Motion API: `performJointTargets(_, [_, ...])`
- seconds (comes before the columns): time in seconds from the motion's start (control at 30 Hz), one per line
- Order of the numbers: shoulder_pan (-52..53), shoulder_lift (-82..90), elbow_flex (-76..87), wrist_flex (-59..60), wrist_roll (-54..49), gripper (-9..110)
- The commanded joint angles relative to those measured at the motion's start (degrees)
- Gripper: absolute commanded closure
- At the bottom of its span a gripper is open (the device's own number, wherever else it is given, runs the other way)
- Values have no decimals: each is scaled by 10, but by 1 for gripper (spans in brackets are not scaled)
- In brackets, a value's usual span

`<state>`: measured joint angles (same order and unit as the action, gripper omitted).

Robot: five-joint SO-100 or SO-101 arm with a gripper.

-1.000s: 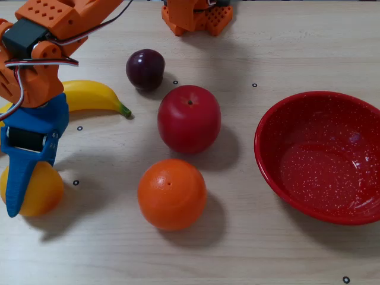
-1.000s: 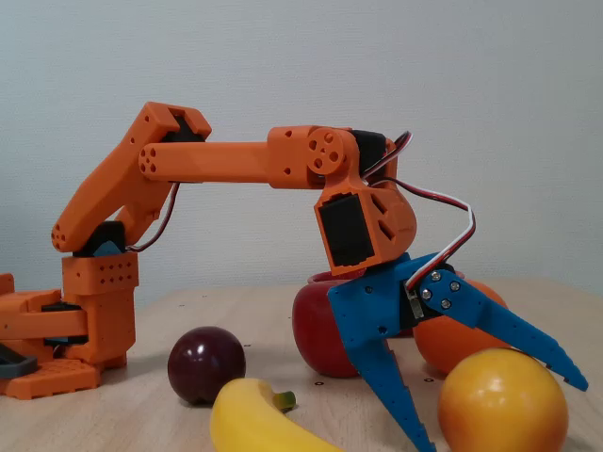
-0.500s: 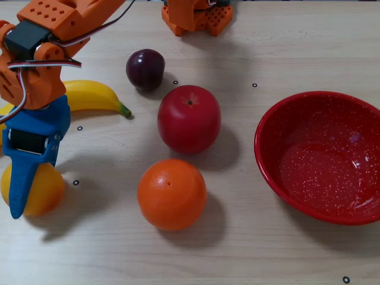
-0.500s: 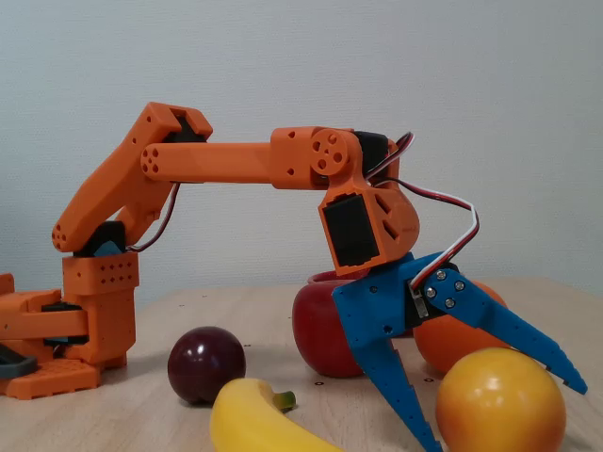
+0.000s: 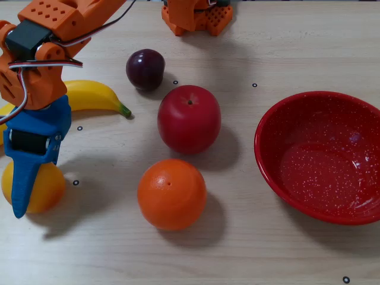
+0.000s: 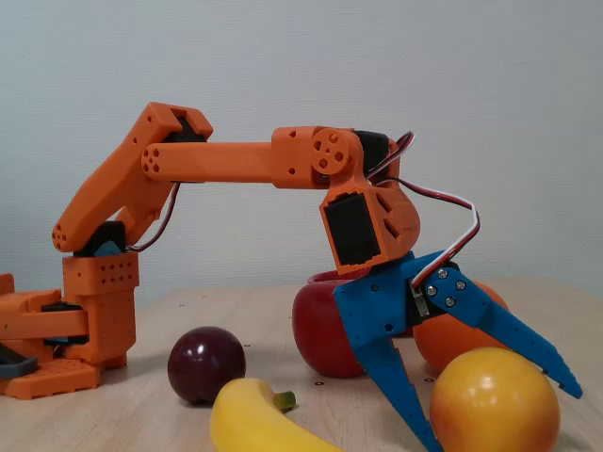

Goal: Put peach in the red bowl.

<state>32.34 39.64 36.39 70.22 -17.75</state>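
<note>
The peach is a golden-yellow round fruit at the table's left edge in a fixed view; it also shows low at the front right in the side-on fixed view. My blue gripper is open and lowered over the peach, one finger on each side of it. The fingers do not look closed on it. The red bowl is wide, speckled and empty, and sits at the right, far from the gripper. The bowl is partly visible behind the apple in the side-on fixed view.
A red apple and an orange lie between the peach and the bowl. A dark plum and a banana lie behind the gripper. The arm's orange base stands at the top edge.
</note>
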Motion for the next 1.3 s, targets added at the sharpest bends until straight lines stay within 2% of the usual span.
performJointTargets(0.0, [9, 86, -16, -14, 3, 64])
performJointTargets(0.5, [11, 87, -16, -13, 2, 76])
performJointTargets(0.7, [11, 88, -16, -9, 2, 88])
performJointTargets(0.83, [11, 89, -16, -5, 2, 101])
performJointTargets(1.27, [14, 104, -17, 2, -43, 102])
